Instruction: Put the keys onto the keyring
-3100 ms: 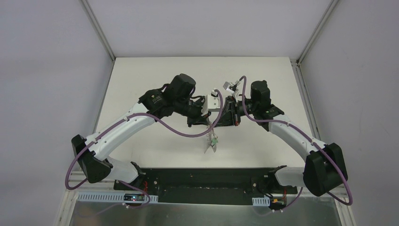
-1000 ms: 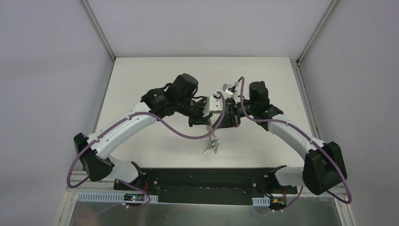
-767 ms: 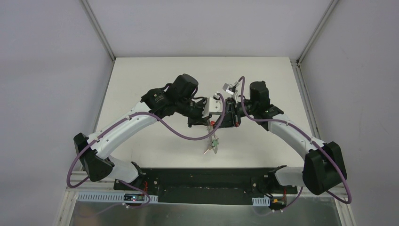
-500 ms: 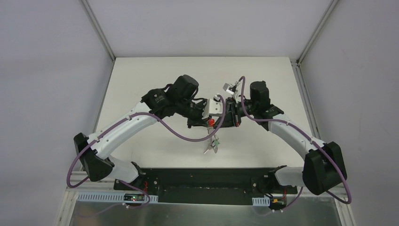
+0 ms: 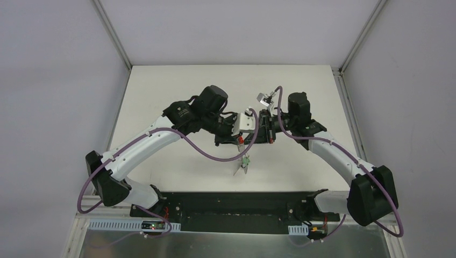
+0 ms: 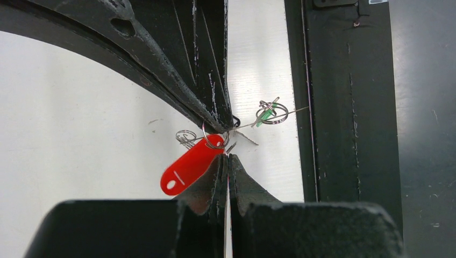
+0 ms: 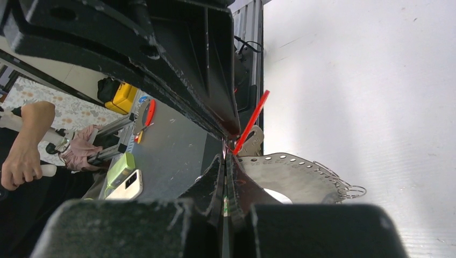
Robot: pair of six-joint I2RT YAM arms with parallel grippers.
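Both grippers meet tip to tip above the middle of the table. My left gripper (image 5: pixel 238 138) (image 6: pixel 226 156) is shut, pinching the small split ring (image 6: pixel 215 141) of the red key (image 6: pixel 188 166) (image 5: pixel 240 141), whose tag hangs beside its fingers. My right gripper (image 5: pixel 253 137) (image 7: pixel 226 157) is shut on the rim of the keyring (image 7: pixel 301 172), a flat grey hoop with holes along its edge. In the left wrist view the keyring is a thin edge-on line (image 6: pixel 296 111). A green key (image 6: pixel 264 115) (image 5: pixel 246 160) dangles from it on small rings. No black key shows.
The white table (image 5: pixel 177 86) lies under the arms, with the black base rail (image 5: pixel 236 207) (image 6: pixel 344 107) at its near edge. Past the table edge the right wrist view shows a phone (image 7: pixel 126 185) and a person's hand (image 7: pixel 21 161). Metal frame posts stand at the far corners.
In the last second the red tag has swung into sight between the two grippers. The right wrist has shifted slightly right. Both grippers stay shut and the green key still hangs below.
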